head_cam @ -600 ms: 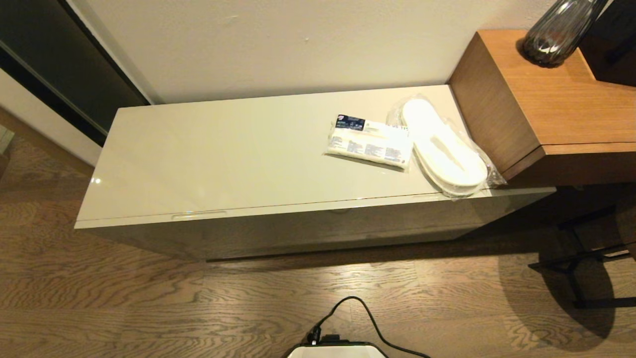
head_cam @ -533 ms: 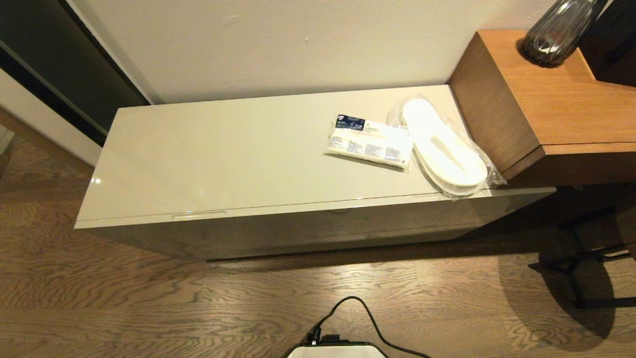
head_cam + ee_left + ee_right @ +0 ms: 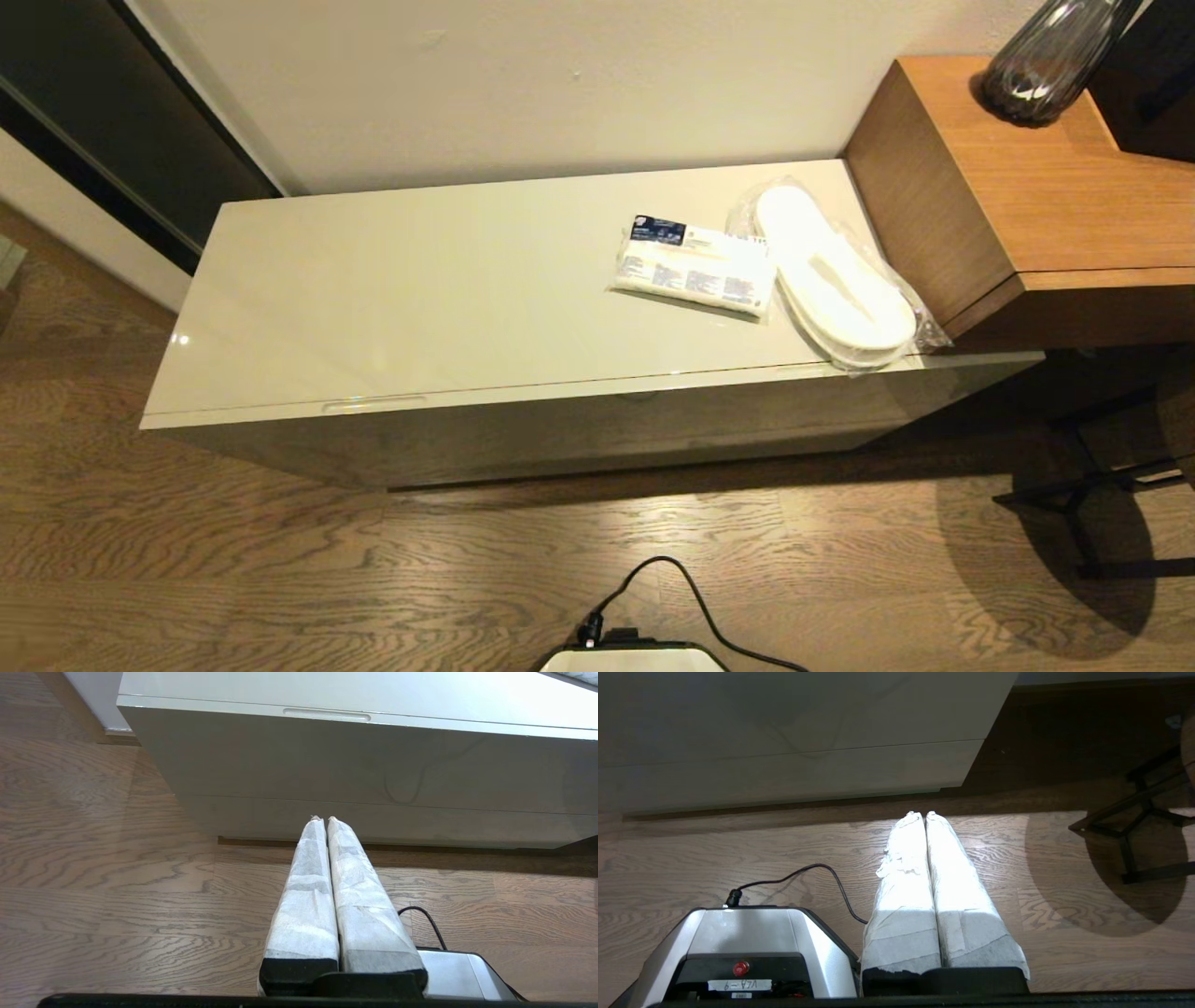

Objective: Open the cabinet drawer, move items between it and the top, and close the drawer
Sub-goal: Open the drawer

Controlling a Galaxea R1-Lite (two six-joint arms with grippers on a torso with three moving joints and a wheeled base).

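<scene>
Nothing is under way yet: the cabinet drawer [image 3: 597, 425] sits fully closed, its plain front flush under the top [image 3: 420, 299], where the white packet [image 3: 695, 271] and the wrapped slippers [image 3: 836, 280] lie side by side at the right end. Both arms hang low over the floor, the left end effector [image 3: 320, 819] and right end effector [image 3: 920, 813] each pressed together and empty. Opening, swapping and closing all remain, and whether anything waits inside the drawer can't be told from here.
</scene>
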